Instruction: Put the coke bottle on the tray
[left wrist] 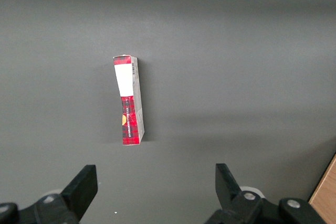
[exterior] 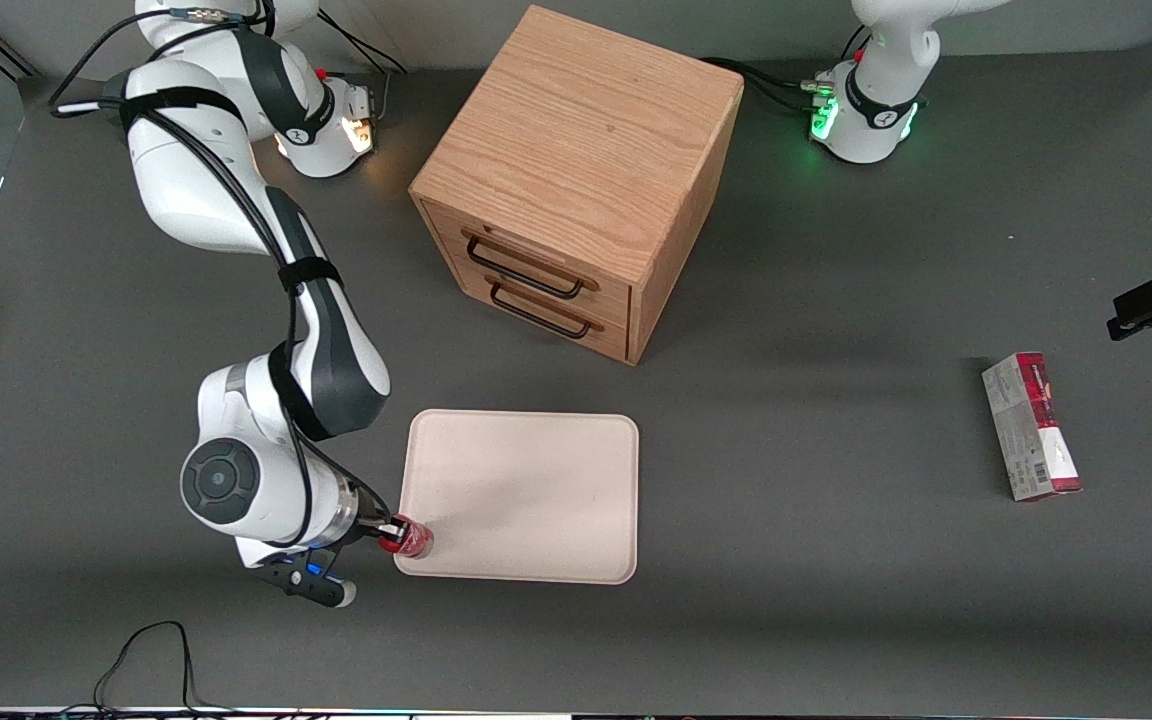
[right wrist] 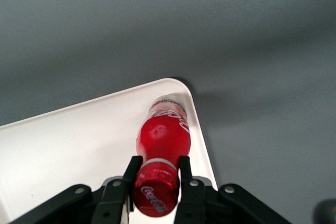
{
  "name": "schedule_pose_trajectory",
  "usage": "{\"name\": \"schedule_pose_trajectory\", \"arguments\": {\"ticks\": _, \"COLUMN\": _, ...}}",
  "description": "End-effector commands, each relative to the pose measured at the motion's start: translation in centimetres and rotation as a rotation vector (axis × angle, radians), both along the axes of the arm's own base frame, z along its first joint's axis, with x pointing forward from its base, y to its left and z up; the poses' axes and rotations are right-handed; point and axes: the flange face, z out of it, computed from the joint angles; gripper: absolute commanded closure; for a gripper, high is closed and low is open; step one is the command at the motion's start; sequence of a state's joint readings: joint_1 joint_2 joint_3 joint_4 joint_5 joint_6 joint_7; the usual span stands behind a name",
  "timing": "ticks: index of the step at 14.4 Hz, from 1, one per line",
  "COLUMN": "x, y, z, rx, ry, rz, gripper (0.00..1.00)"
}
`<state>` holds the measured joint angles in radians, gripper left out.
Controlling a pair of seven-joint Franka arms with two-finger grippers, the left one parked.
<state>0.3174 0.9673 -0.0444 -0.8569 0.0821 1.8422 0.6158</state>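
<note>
The coke bottle [exterior: 415, 540] is a small red bottle with a red cap. It stands over the corner of the pale cream-pink tray [exterior: 536, 490] nearest the front camera and the working arm. In the right wrist view the bottle [right wrist: 163, 137] has its clear base at the tray's rounded corner [right wrist: 181, 90]. My gripper [exterior: 388, 535] is shut on the bottle's neck, just under the cap [right wrist: 155, 190]. I cannot tell whether the base touches the tray. One black finger [right wrist: 131, 174] presses each side of the neck.
A wooden drawer cabinet [exterior: 576, 180] with two black handles stands farther from the front camera than the tray. A red-and-grey carton [exterior: 1031, 425] lies toward the parked arm's end of the table, also in the left wrist view [left wrist: 128, 100]. A black cable [exterior: 141, 655] loops near the front edge.
</note>
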Motion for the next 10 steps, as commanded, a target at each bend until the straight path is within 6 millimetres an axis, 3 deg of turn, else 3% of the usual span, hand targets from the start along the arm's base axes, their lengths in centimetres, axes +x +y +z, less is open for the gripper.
{"name": "schedule_pose_trajectory", "arguments": {"ticks": 1, "x": 0.2, "y": 0.8, "z": 0.5, "rx": 0.022, "ry": -0.012, "rz": -0.018, "gripper": 1.00}}
{"name": "schedule_pose_trajectory", "arguments": {"ticks": 2, "x": 0.1, "y": 1.0, "z": 0.4, "rx": 0.021, "ry": -0.009, "rz": -0.018, "gripper": 0.83}}
{"name": "schedule_pose_trajectory", "arguments": {"ticks": 3, "x": 0.0, "y": 1.2, "z": 0.2, "rx": 0.021, "ry": -0.007, "rz": -0.029, "gripper": 0.34}}
{"name": "schedule_pose_trajectory", "arguments": {"ticks": 4, "x": -0.1, "y": 1.5, "z": 0.2, "rx": 0.019, "ry": -0.007, "rz": -0.027, "gripper": 0.05}}
{"name": "schedule_pose_trajectory", "arguments": {"ticks": 5, "x": -0.2, "y": 1.7, "z": 0.1, "rx": 0.019, "ry": -0.006, "rz": -0.026, "gripper": 0.00}}
{"name": "schedule_pose_trajectory", "arguments": {"ticks": 7, "x": -0.2, "y": 1.7, "z": 0.8, "rx": 0.018, "ry": -0.012, "rz": -0.025, "gripper": 0.00}}
{"name": "schedule_pose_trajectory", "arguments": {"ticks": 10, "x": -1.3, "y": 0.2, "z": 4.4, "rx": 0.001, "ry": 0.037, "rz": 0.015, "gripper": 0.00}}
